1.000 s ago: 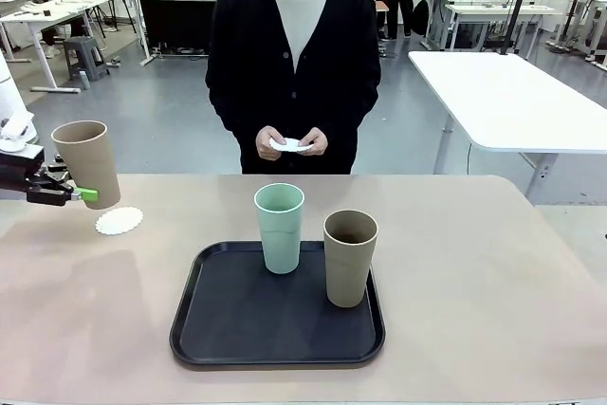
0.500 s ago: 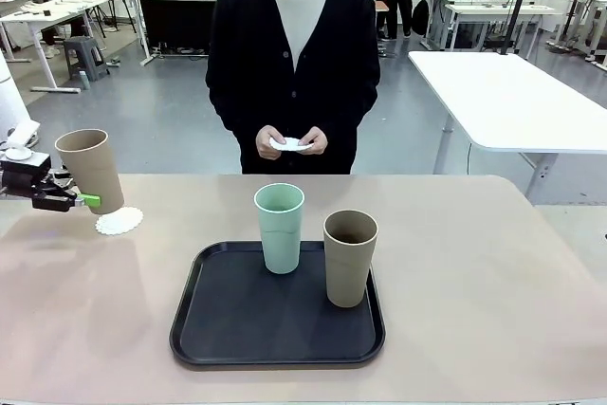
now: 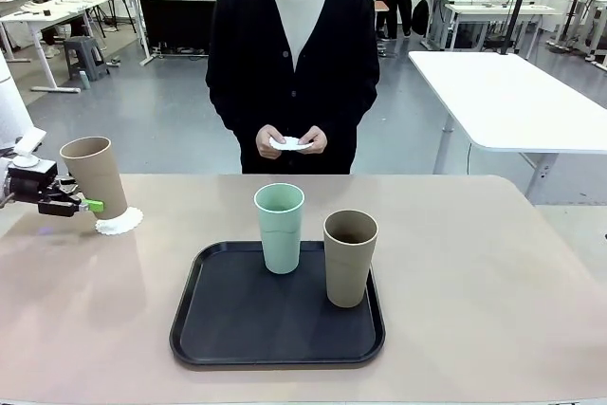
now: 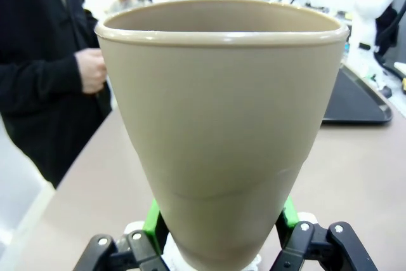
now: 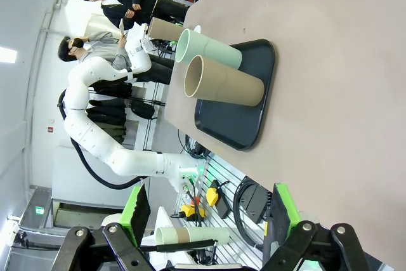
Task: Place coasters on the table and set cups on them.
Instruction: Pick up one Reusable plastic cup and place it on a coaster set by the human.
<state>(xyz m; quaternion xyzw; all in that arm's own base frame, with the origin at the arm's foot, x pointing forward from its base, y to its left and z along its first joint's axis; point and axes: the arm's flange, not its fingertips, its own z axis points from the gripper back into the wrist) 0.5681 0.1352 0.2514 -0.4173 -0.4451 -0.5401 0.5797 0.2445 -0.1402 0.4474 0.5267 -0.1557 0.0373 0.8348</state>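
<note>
My left gripper (image 3: 78,204) is shut on the lower part of a tan-brown cup (image 3: 94,176), which leans slightly. The cup's base is at a white lace-edged coaster (image 3: 120,223) on the table (image 3: 474,272); I cannot tell whether they touch. In the left wrist view the cup (image 4: 222,118) stands between the green pads (image 4: 152,220) of that gripper (image 4: 219,239). A mint cup (image 3: 280,228) and a second tan cup (image 3: 350,258) stand on the black tray (image 3: 237,329). The person holds white coasters (image 3: 289,145) in both hands. My right gripper (image 5: 209,220) is open, with nothing between its fingers.
The person stands at the table's far edge, opposite the tray. A white-topped table (image 3: 512,92) stands behind on the right. Bare tabletop lies to the right of the tray and in front of the coaster.
My left gripper has brought the tan cup down and a little to the right, onto the spot of the coaster. Person, tray and the other cups have not moved.
</note>
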